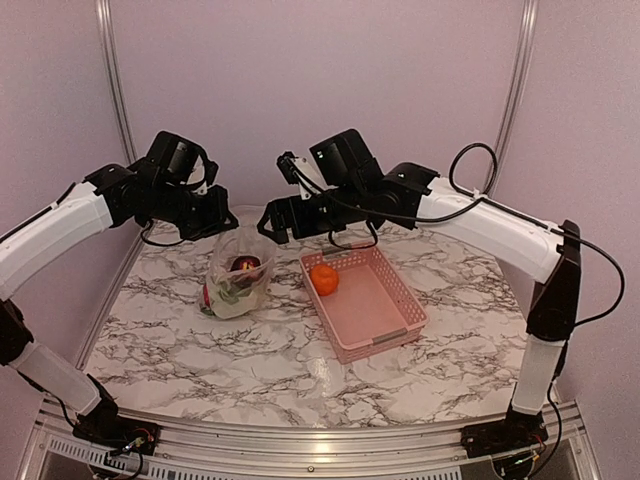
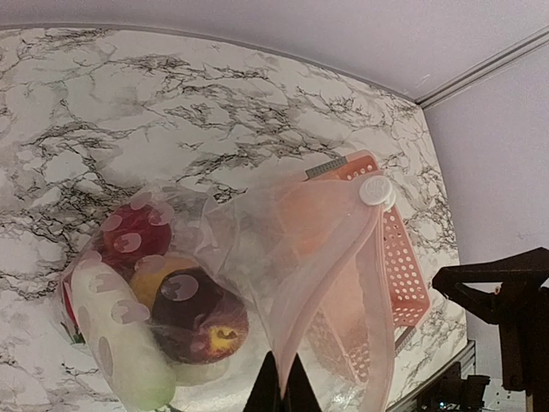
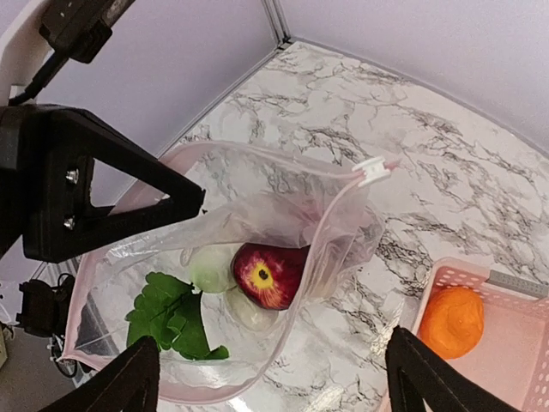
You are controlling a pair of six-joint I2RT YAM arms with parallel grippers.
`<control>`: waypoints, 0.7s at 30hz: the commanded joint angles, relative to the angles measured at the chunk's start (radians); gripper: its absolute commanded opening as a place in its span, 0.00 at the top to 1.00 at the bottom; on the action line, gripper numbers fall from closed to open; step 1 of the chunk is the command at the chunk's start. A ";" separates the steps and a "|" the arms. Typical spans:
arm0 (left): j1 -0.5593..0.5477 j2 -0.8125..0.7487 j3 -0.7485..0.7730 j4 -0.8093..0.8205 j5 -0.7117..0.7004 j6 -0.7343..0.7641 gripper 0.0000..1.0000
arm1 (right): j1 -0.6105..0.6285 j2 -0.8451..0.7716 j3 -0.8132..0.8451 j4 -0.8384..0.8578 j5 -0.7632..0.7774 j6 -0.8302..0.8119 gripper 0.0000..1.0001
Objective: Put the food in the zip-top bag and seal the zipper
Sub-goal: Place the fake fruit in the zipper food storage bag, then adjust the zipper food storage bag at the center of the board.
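The clear zip-top bag (image 1: 236,285) stands on the marble, mouth up and open. My left gripper (image 1: 222,228) is shut on the bag's mouth edge (image 2: 281,388) and holds it up. The bag holds a dark red apple (image 3: 268,275), a red ball (image 2: 130,236), a yellow one (image 2: 154,279), a pale green long one (image 2: 120,343) and a green leaf (image 3: 176,322). The zipper strip (image 3: 283,154) carries a white slider (image 3: 373,170). My right gripper (image 3: 274,382) is open and empty over the bag's mouth (image 1: 272,228). An orange fruit (image 1: 324,280) lies in the pink basket (image 1: 385,310).
The pink slatted basket (image 3: 515,352) stands right of the bag, close beside it, with only the orange (image 3: 452,320) in it. The left gripper's black body (image 3: 103,189) sits close across the bag from my right one. The walls stand behind.
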State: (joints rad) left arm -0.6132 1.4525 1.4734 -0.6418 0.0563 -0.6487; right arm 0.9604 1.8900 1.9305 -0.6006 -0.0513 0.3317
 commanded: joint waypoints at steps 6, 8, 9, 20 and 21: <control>0.004 -0.031 -0.040 0.029 0.020 0.013 1.00 | -0.023 0.089 0.025 -0.086 -0.037 0.115 0.43; 0.004 -0.033 -0.042 0.011 0.016 0.024 0.95 | -0.028 0.108 0.042 -0.095 -0.056 0.128 0.63; 0.003 -0.033 -0.041 0.000 0.013 0.033 0.91 | -0.031 0.117 0.056 -0.101 -0.069 0.134 0.76; -0.016 -0.070 -0.019 -0.155 0.073 0.113 0.75 | -0.032 0.086 0.126 -0.091 -0.113 0.195 1.00; -0.021 -0.076 -0.016 -0.160 0.076 0.112 0.74 | -0.034 0.083 0.130 -0.089 -0.117 0.200 1.00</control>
State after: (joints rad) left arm -0.6186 1.4292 1.4441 -0.7216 0.1024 -0.5682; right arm 0.9318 2.0155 2.0098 -0.6964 -0.1505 0.4946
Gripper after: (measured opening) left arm 0.245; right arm 0.004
